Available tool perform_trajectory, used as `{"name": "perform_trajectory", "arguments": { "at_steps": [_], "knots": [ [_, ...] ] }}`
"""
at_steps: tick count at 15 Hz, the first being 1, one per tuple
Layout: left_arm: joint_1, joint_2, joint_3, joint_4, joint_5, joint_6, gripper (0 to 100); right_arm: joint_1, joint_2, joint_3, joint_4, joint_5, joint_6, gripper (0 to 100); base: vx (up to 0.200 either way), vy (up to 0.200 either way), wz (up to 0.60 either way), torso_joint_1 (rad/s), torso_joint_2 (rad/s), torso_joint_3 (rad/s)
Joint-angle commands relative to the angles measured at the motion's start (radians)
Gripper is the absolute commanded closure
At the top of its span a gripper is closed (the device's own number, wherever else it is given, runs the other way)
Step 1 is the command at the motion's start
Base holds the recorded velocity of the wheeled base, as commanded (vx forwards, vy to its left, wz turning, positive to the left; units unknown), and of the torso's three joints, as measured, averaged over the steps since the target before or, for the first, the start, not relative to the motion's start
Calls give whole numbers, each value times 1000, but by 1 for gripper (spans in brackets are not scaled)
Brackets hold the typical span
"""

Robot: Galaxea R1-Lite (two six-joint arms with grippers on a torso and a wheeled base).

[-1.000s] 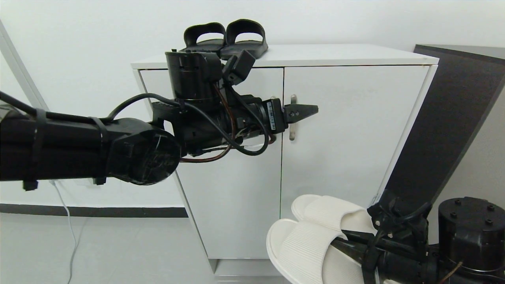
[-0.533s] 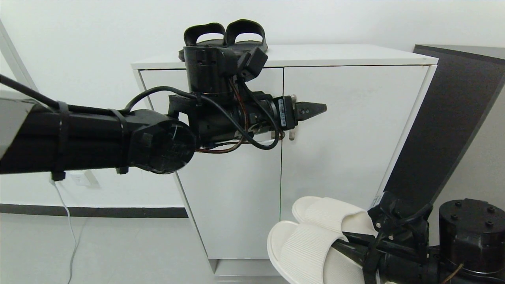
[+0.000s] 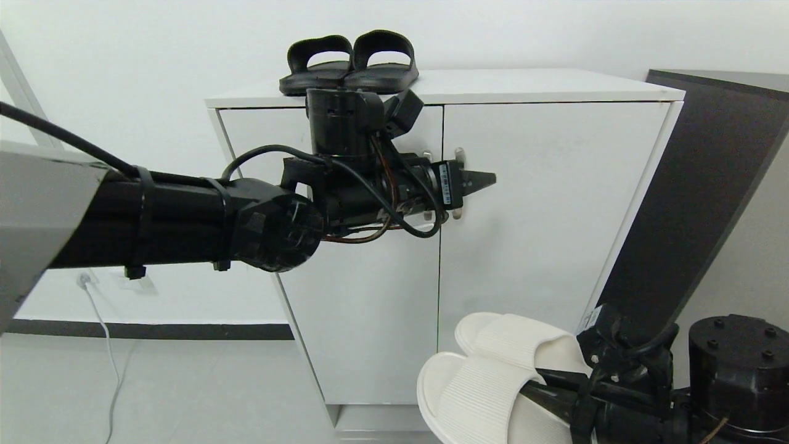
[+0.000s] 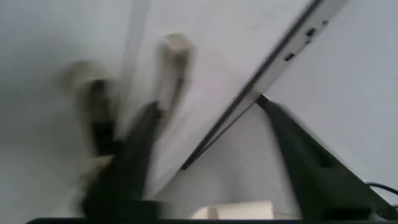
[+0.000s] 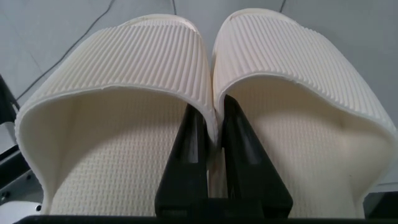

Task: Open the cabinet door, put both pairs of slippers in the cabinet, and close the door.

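White doors (image 3: 370, 296) are shut; left gripper (image 3: 484, 180) gapes wide at a handle (image 3: 458, 153). Right gripper (image 5: 214, 109) pinches cream slippers (image 3: 493, 364); black pair (image 3: 351, 58) waits at the cabinet top's (image 3: 542, 83) front edge.

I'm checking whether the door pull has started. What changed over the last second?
The left gripper swung up and right past the right door's handle, then drew back and down. Its tip now sits beside that handle, fingers open. Nothing was grasped or released. Unchanged: both cabinet doors shut, black slippers on the cabinet top, white slippers pinched in the right gripper.
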Motion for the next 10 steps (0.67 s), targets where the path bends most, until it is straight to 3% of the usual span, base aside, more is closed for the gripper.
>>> {"name": "perform_trajectory", "arguments": {
  "at_steps": [1, 6, 10],
  "knots": [
    [-4, -9, 10, -3, -8, -1, 100, 0, -4, 13, 0, 25, 0, 100, 0, 0, 0, 0, 0, 0],
    [-19, -61, 68, -6, -8, -6, 100, 0, -13, 39, 0, 88, -1, 100, 0, 0, 0, 0, 0, 0],
    [-63, -144, 155, -7, -9, -6, 100, 0, -39, 62, 0, 141, -35, 100, 0, 0, 0, 0, 0, 0]
  ]
}}
